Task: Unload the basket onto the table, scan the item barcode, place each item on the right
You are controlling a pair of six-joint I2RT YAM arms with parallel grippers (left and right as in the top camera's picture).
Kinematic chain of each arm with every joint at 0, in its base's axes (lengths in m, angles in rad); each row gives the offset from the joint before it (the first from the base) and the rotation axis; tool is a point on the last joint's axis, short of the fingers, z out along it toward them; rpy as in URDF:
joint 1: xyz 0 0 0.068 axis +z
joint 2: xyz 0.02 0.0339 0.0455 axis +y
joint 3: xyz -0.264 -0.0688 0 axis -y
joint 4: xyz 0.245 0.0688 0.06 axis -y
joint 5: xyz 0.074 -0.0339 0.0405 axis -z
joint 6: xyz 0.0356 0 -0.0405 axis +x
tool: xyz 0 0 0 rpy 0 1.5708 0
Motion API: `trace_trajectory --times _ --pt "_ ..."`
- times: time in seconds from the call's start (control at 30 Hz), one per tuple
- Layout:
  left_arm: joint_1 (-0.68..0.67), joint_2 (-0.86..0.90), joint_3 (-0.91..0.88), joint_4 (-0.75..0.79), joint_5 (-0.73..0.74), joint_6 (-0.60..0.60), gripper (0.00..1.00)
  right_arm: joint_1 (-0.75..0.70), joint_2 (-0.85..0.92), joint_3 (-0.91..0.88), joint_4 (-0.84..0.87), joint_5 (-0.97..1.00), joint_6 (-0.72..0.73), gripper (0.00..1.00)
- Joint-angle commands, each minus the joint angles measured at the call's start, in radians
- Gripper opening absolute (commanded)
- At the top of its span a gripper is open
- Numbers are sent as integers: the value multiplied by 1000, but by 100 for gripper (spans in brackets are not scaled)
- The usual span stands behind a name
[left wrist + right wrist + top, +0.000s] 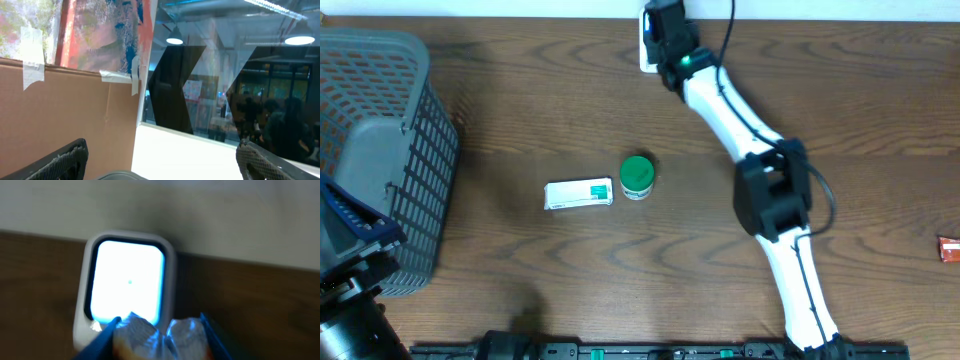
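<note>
A: Can any writing be read?
B: The teal label on the one white box (578, 193) is too small to read, and the print on the packet (145, 330) is blurred.
A: Where is the packet?
B: It is clamped in the right claw (157, 341), just before the one lit scanner (127, 282) at the table's (520, 290) far edge. The left claw (162, 162) is spread wide near the one basket (380, 150) at the left edge. One green-lidded jar (638, 175) is set just beside the box, ringed by bare wood.
</note>
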Motion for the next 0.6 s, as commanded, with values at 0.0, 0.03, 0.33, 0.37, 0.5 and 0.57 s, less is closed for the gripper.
trace_trajectory --times 0.0,0.03,0.33,0.37,0.5,0.57 --pt "5 -3 12 5 -8 9 95 -38 -212 24 -181 25 14 34" --pt "5 -3 12 4 -8 9 95 -53 -246 24 -263 26 22 34" --pt "5 -3 12 5 -8 9 95 -340 -320 -3 -859 169 75 32" --pt "5 -3 12 4 -8 9 95 -371 -315 -14 -884 180 89 31" --pt "5 -3 12 4 -8 9 95 -578 -307 -157 -906 190 119 33" --pt "5 -3 12 5 -8 9 95 -645 -307 -223 -887 190 149 41"
